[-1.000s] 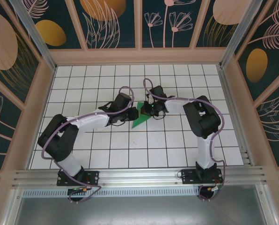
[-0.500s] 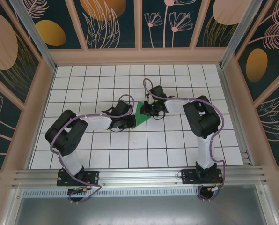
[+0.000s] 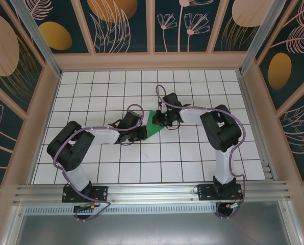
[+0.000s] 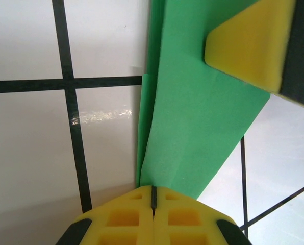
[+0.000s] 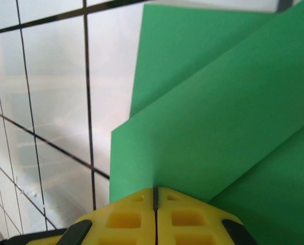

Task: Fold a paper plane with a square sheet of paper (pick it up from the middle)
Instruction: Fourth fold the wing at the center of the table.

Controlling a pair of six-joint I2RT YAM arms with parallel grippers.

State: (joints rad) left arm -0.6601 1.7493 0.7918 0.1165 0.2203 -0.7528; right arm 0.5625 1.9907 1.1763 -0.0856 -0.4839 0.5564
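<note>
White-tiled table (image 3: 193, 153), centre frame, carries the green paper (image 3: 152, 125), still the same folded wedge, partly hidden by the left tool (image 3: 141, 133), which slid in and clenched on its lower tip, while the right tool (image 3: 161, 121), also clenched, presses its upper-right edge, likely for creasing.

Top camera looks down from behind; 2 wrist cameras close over shared green paper (image 4: 193, 102)

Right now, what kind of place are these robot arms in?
Probably a robot practice booth: a left arm and right arm bolted to a metal rail, a white grid table, and flower-patterned walls around it.
</note>
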